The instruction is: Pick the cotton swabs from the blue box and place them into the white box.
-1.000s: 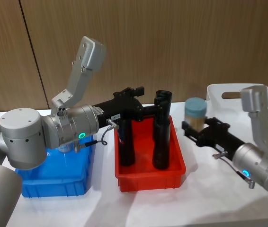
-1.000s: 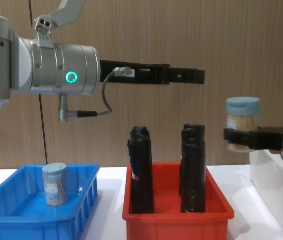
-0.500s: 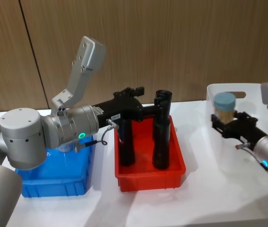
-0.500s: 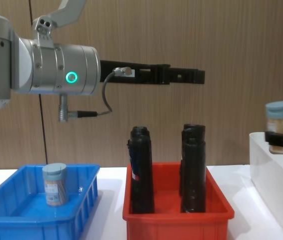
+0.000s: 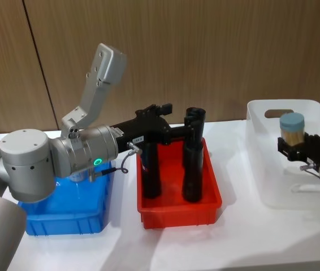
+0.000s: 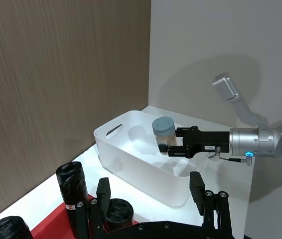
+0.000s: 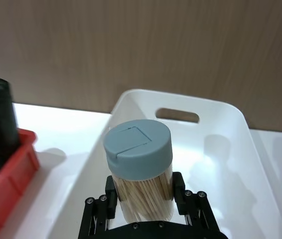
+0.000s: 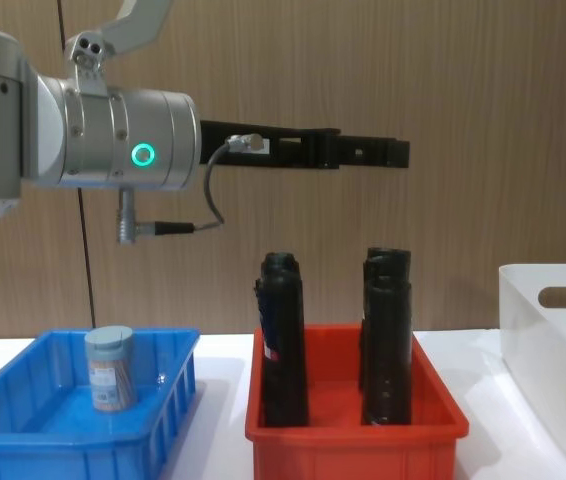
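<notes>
Pale-blue-lidded cotton swabs jar [image 7: 138, 149], upright, is clamped in right gripper [image 7: 144, 199] directly over white box [image 5: 260, 164] interior, so box lies straight below. Left gripper [image 8: 398, 152] spread, empty, well left of white box.

Two swab jars [image 8: 111, 368], three black rolls [image 8: 283, 340], three bins [image 8: 353, 440].

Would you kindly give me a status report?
Right gripper shut on cotton swab jar, over white box. Left gripper open, above red bin. Second jar in blue box. Path clear.
</notes>
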{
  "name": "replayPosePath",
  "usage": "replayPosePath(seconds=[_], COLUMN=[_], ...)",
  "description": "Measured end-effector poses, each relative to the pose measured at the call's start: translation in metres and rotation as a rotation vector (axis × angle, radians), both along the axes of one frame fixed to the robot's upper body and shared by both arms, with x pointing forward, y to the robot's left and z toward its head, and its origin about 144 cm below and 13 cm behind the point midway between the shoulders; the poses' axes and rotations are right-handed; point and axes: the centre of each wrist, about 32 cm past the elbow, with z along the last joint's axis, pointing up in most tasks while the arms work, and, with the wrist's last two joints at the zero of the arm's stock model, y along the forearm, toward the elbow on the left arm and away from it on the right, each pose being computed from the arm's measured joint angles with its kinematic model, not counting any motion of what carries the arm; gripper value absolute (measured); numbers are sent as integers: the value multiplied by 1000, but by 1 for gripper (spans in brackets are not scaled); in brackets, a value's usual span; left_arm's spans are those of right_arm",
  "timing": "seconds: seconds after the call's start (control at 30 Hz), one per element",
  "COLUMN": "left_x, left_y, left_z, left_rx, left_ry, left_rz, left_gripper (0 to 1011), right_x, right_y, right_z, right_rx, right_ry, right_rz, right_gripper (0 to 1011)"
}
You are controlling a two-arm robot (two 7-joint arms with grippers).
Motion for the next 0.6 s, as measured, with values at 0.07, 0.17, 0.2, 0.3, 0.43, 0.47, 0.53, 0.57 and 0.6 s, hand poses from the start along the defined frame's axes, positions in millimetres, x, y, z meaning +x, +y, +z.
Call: replayPosePath(seconds=[0.07,0.17,0.2,0.3,0.43,0.47,0.53,0.57,0.6], left_x=[0,0,0,0,0,0,0,0,0], left_y=[0,0,0,0,0,0,0,0,0], left_z=[0,0,0,0,0,0,0,0,0], left_rx=[0,0,0,0,0,0,0,0,0], left_ry=[0,0,0,0,0,0,0,0,0], left_rz=[0,0,0,0,0,0,0,0,0], left_gripper=[1004,1004,1004,1004,1004,1004,1004,1004,1004], right_x=[3,10,11,17,24,25,26,28,28], right_y=[-2,-7,-8,-12,-17,-18,-19,-20,-20], right_z=[-1,-2,-2,-4,-6,-6,-7,-7,-7], right_rx=[-5,-12,-15,-20,-24,-25,-26,-26,-26], right_ry=[15,50,60,93,131,136,144,152,152], right_rz=[-9,-26,-29,-38,-42,-42,-41,-41,-41], right_gripper=[665,665,664,665,751,768,817,852,852])
